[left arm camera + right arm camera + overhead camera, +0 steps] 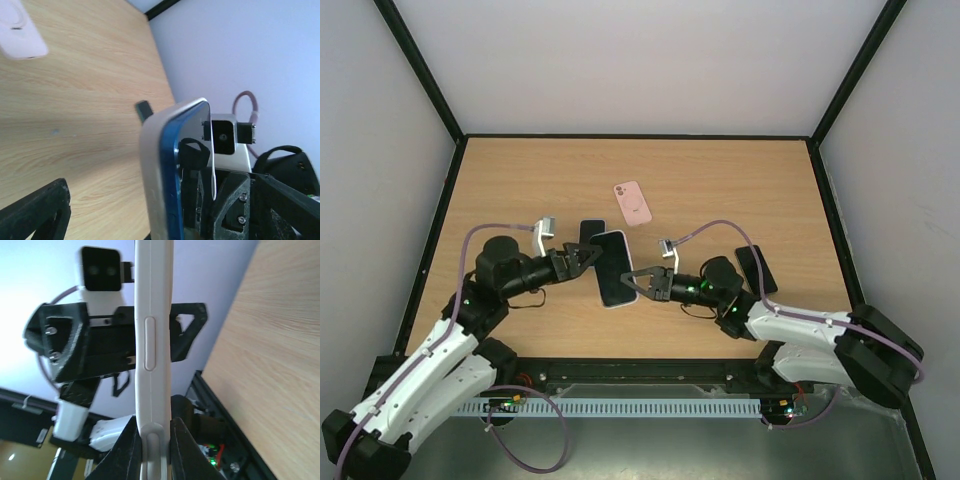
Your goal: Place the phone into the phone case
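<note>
Phone is held up over mid-table btwn both arms, its blue rim still partly out of the white case; right gripper is clamped on the case's near-right edge, fingers pinching it tight; left gripper has jaws spread wide at the left edge, gripping nothing afaict; stiff, slick, prob light, glass front so fragile; best taken by the long edges, not the screen; pink case lies farther back.
</note>
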Action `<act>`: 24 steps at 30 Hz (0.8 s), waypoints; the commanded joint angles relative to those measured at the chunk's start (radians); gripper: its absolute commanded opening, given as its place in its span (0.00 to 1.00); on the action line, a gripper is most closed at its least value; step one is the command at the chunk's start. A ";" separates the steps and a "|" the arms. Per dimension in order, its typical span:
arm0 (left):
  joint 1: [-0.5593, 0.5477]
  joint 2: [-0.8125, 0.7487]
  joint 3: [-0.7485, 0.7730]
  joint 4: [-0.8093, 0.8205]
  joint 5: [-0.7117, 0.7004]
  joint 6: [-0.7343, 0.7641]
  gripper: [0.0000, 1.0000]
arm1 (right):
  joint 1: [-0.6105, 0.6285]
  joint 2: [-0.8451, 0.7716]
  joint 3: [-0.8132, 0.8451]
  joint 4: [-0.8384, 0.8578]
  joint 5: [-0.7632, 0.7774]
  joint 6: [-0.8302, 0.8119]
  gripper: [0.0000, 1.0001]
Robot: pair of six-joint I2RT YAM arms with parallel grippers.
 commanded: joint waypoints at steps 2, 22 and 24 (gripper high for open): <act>0.005 -0.080 -0.046 0.202 0.138 -0.097 0.97 | 0.022 -0.106 -0.011 0.153 -0.034 0.004 0.05; 0.004 -0.077 -0.140 0.565 0.209 -0.269 0.33 | 0.043 -0.052 -0.069 0.453 -0.079 0.156 0.02; 0.004 -0.078 -0.150 0.578 0.206 -0.276 0.26 | 0.043 -0.054 -0.075 0.455 -0.080 0.151 0.02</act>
